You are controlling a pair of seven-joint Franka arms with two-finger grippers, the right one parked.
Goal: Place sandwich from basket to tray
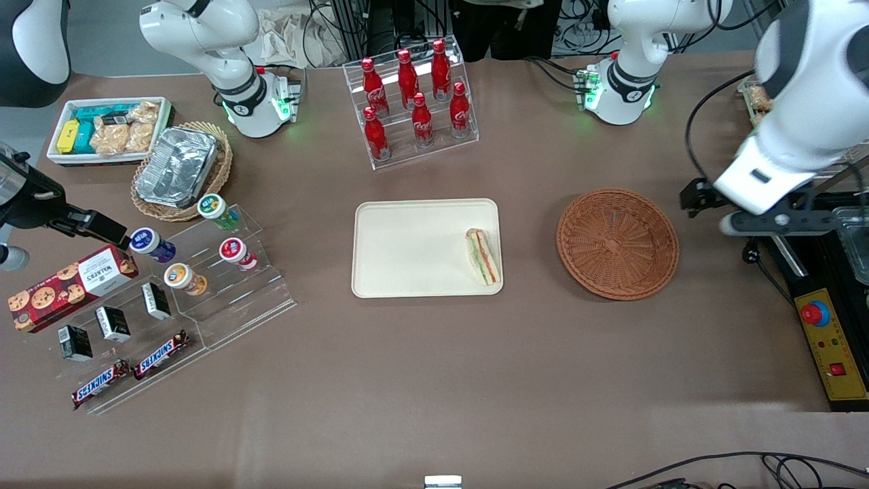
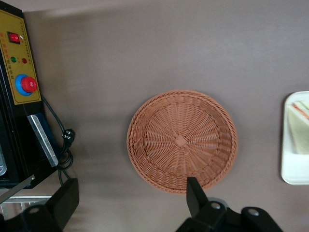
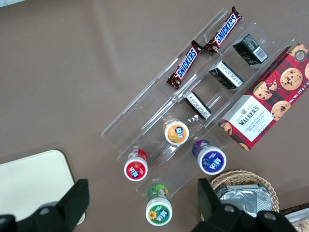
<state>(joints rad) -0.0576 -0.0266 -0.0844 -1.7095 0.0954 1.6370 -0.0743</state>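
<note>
Front view: your sandwich (image 1: pixel 483 256) already lies on the tray (image 1: pixel 407 251), mid-frame, tucked against the tray edge nearest the basket (image 1: pixel 617 243). My read is that it got set down at the first bit of tray reached from the basket, so the placing looks done. The basket sits empty at centre-right of the frame, apart from the tray, bare table (image 1: pixel 434 380) between them.

Your gripper (image 2: pixel 130 203) hangs high above the table toward the working arm's end, over the basket's rim, next to the black control box (image 1: pixel 831 339) at right-edge. Its fingers stand wide apart with nothing between them. In the wrist view one dark finger (image 2: pixel 195 195) overlaps the basket rim and the other is well off it. That height and spread look like a retreat pose, clear of everything.

Materials, quick:
- Sandwich: triangular white-bread wedge, red, orange and green layers showing on the cut face, soft, lying on its side.
- Tray: flat cream rectangle, rounded corners, low rim, smooth matte.
- Basket: round, shallow, reddish-brown wicker, spokes radiating from a small square centre.
- Table: plain brown matte.

Nothing left for you but parking the arm, I judge.
</note>
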